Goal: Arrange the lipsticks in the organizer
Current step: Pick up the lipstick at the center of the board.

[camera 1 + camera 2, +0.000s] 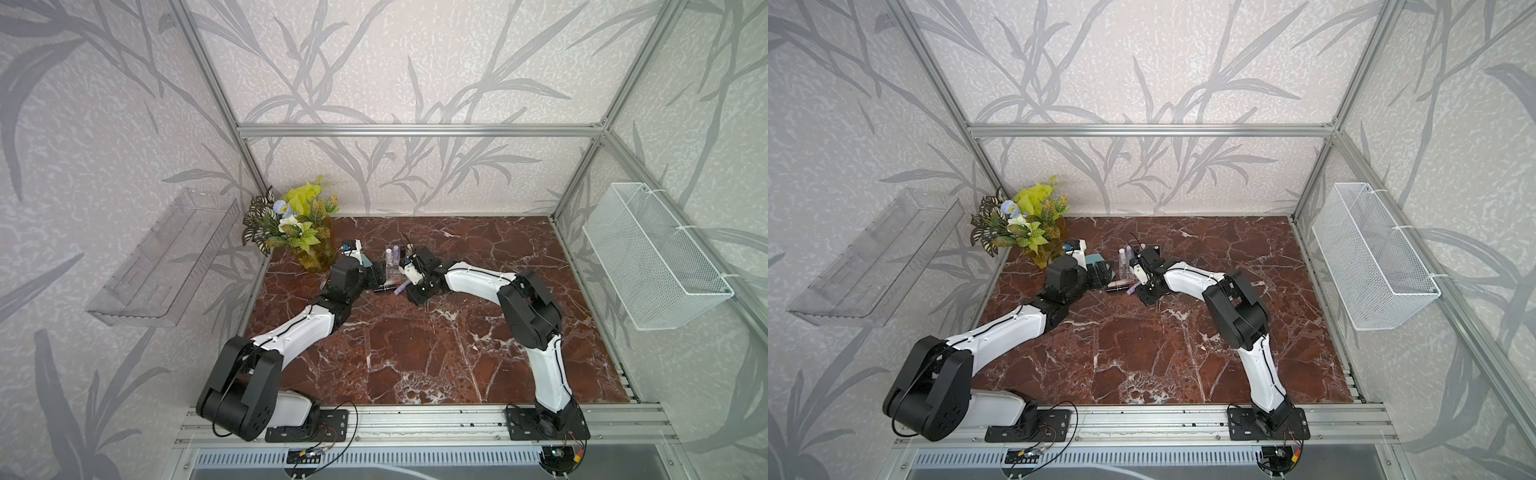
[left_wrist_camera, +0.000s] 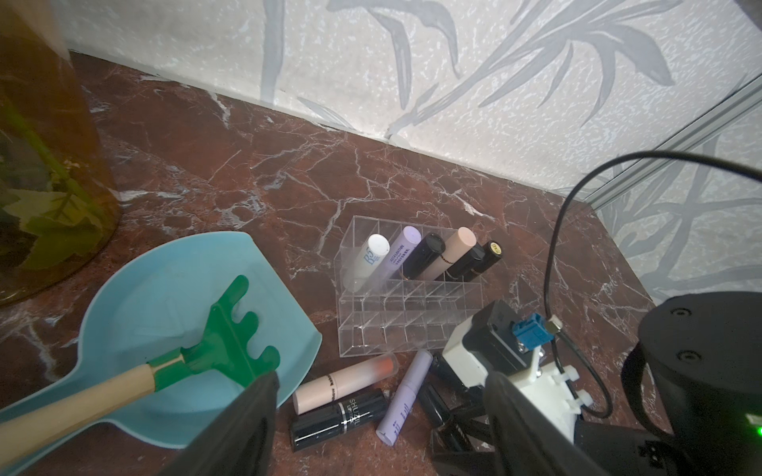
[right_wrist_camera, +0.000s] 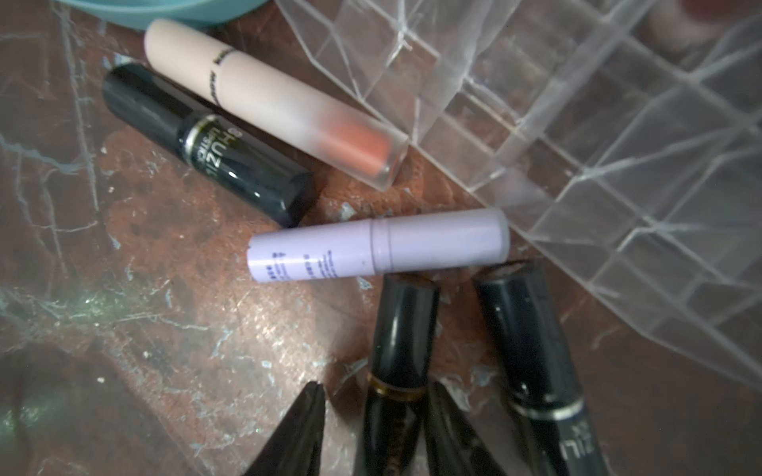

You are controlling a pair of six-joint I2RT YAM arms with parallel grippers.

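Observation:
The clear organizer (image 2: 412,325) stands mid-table, also seen in a top view (image 1: 392,266). Its back row holds several lipsticks (image 2: 424,255), white, lilac, pale pink and black. On the table before it lie loose lipsticks: pale pink (image 3: 280,103), black (image 3: 206,144), lilac (image 3: 379,245) and two more black tubes. My right gripper (image 3: 376,385) is low over the table and straddles the gold-banded black lipstick (image 3: 402,329). One finger touches it and a gap shows at the other. My left gripper (image 2: 381,377) hangs open above the loose tubes, holding nothing.
A teal dustpan (image 2: 165,296) with a green rake (image 2: 222,342) lies left of the organizer. An amber vase of plants (image 1: 309,253) stands at the back left. A clear tray (image 1: 162,266) and a white mesh basket (image 1: 652,257) hang on the side walls.

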